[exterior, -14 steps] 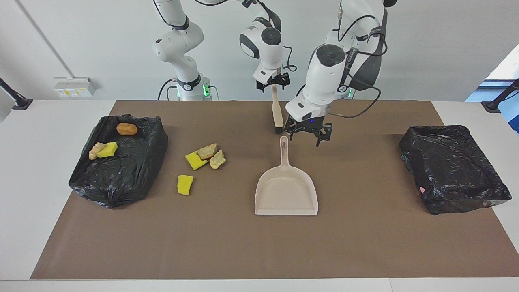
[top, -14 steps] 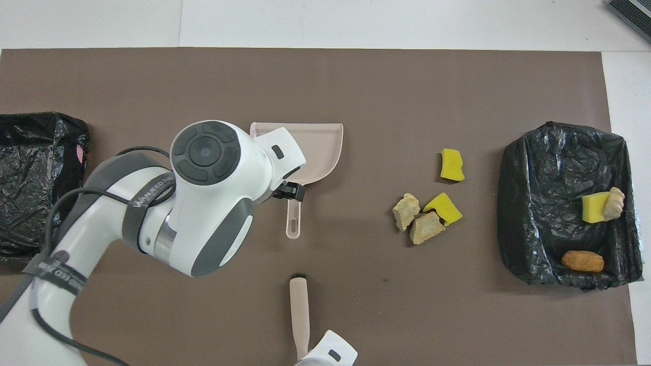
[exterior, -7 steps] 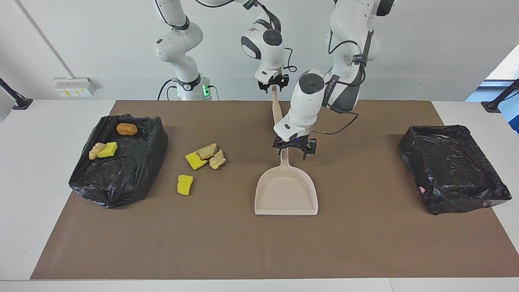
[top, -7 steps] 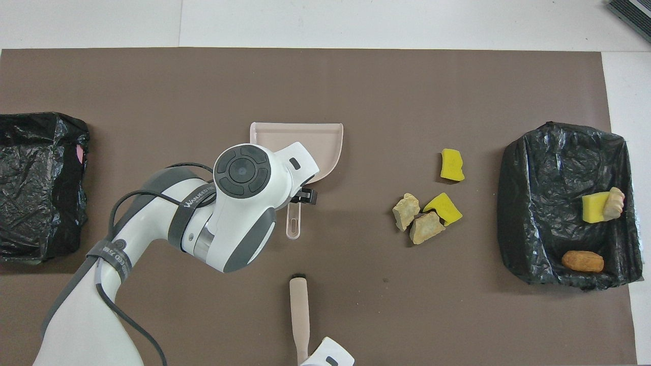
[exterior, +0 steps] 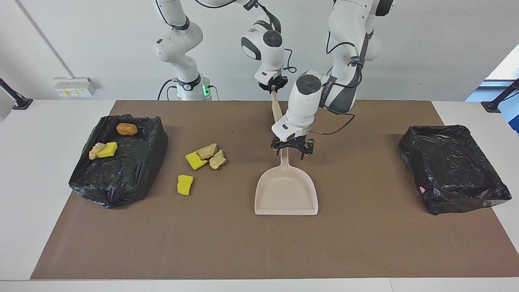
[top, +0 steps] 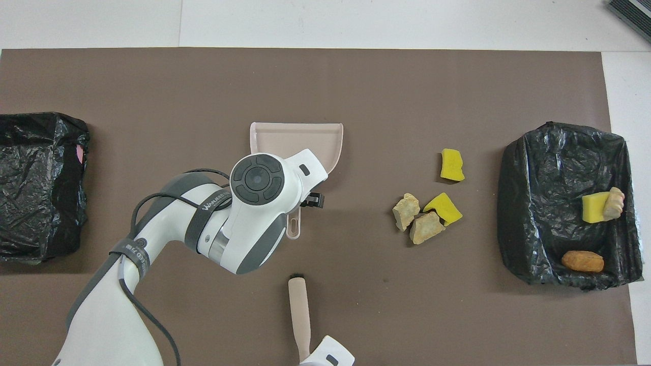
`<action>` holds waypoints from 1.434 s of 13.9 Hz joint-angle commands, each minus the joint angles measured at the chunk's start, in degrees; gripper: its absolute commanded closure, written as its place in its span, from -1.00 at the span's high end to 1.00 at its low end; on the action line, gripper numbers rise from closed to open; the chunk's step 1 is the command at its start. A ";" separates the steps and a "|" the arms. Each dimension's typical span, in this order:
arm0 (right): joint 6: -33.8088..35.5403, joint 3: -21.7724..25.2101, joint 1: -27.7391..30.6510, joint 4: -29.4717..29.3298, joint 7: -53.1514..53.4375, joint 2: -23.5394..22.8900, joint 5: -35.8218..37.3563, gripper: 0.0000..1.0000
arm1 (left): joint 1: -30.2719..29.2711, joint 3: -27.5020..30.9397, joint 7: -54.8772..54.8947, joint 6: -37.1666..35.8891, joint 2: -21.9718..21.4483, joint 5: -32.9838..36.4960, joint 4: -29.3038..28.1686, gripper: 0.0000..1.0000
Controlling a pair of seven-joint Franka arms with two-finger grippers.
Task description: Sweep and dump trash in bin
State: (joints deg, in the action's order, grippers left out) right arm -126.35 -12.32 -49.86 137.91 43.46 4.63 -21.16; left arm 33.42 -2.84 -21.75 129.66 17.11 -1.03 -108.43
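A beige dustpan (exterior: 286, 190) (top: 296, 137) lies flat mid-mat, its handle pointing toward the robots. My left gripper (exterior: 291, 151) is low over that handle, open, with a finger on each side. My right gripper (exterior: 274, 86) is shut on the handle of the brush (exterior: 276, 108) (top: 299, 312), which lies on the mat with its other end hidden by the left hand. Loose trash lies on the mat toward the right arm's end: a yellow sponge bit (exterior: 196, 161) with two tan lumps (exterior: 213, 155), and another sponge bit (exterior: 185, 184) (top: 451, 165).
A black-lined bin (exterior: 117, 178) (top: 539, 203) at the right arm's end holds an orange-brown lump (exterior: 127, 129), a sponge bit (exterior: 108, 149) and a tan lump. A second black-lined bin (exterior: 454, 174) (top: 35, 183) sits at the left arm's end.
My left gripper swung in and came down onto the dustpan handle, now straddling it. My right gripper closed on the brush's handle. Dustpan and trash have not moved.
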 commanded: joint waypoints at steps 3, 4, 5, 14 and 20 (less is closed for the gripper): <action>17.50 0.54 8.62 -1.42 -1.18 11.25 2.51 -1.00 | 1.12 1.00 -1.01 0.60 0.21 0.68 -0.29 0.11; 21.02 0.54 11.16 -1.25 -2.58 13.28 3.83 -1.00 | 1.12 1.00 -1.01 0.51 0.30 0.94 -0.12 -0.28; 24.19 0.54 13.71 -1.33 -4.07 14.78 5.32 -1.00 | 1.12 1.00 -0.93 0.25 0.47 1.21 0.41 -0.53; 29.23 0.19 38.84 -0.72 -22.96 15.50 28.07 -1.00 | -0.28 1.52 18.88 -8.70 -1.89 8.50 2.78 -1.00; 24.40 0.10 48.54 0.51 -34.68 10.33 35.83 -1.00 | -0.99 1.52 41.14 -13.19 -2.69 8.59 2.70 -1.00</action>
State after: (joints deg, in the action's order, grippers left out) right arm -100.50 -11.21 -2.05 137.89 9.83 17.09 13.06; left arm 32.67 -1.14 13.28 118.45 15.33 6.49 -105.61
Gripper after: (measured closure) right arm 0.740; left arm 0.665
